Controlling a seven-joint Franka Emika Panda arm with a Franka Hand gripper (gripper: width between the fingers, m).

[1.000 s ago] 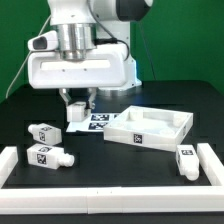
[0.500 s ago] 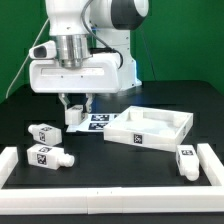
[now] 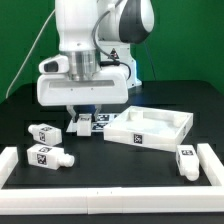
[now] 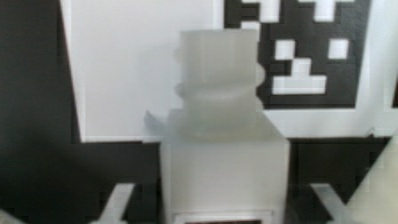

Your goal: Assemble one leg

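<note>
Leg (image 3: 82,125): the one for this step sits under the arm, left of centre in the exterior view, at the edge of the marker board (image 3: 100,121).
Far left: two spare legs (image 3: 42,132) lie on their sides on the surface (image 3: 110,165), near each other and well apart from the work.
Fingers (image 4: 111,203): closed, one on each side of the leg's blocky body. The wrist view seems to show a gap on both sides, but the leg is gripped.
Centre right: square panel (image 3: 150,127), rim up, just beside the marker board.
Far right: fourth leg (image 3: 186,160) lies near the white rail (image 3: 212,160).
Step in hand: judged to be the setting down of the leg.
Alignment: keep the body centred between the fingers, so both release it together and it is not pushed sideways.
Grip point: the flat blocky body, not the narrower end, which offers less face.
Depth: lower far enough for full contact between leg and surface.
Risk: an uneven release may twist or topple the leg. Lift the opened hand straight up, clear of the panel's rim.
</note>
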